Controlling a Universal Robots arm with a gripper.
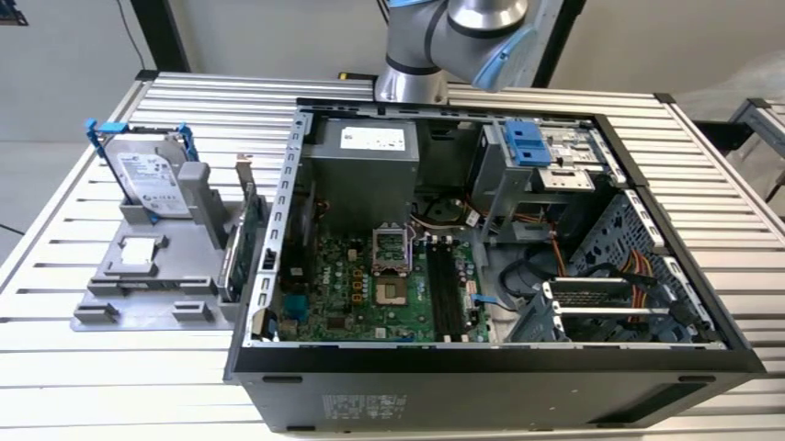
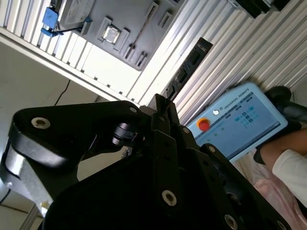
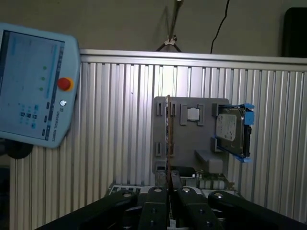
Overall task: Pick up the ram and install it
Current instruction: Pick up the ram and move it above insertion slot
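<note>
Found the long, thin, dark circuit-board ram stick (image 1: 228, 271) held in the air, and the grey moulded plastic holder (image 1: 147, 276), just beside the open black metal computer case (image 1: 491, 360). Noted the grey, blue-capped robot arm (image 1: 454, 37) raised above the case's far edge. Saw the black pincer (image 2: 164, 106) with fingers together, clamping the stick. Made out the ribbed aluminium table (image 1: 110, 386) underneath, a pale blue pendant (image 3: 33, 86) with a red button, and a plain beige wall (image 3: 120, 24).

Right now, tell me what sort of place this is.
Probably a robot workbench for computer assembly: an open computer case on a slatted metal table, a grey parts fixture, a teach pendant.
</note>
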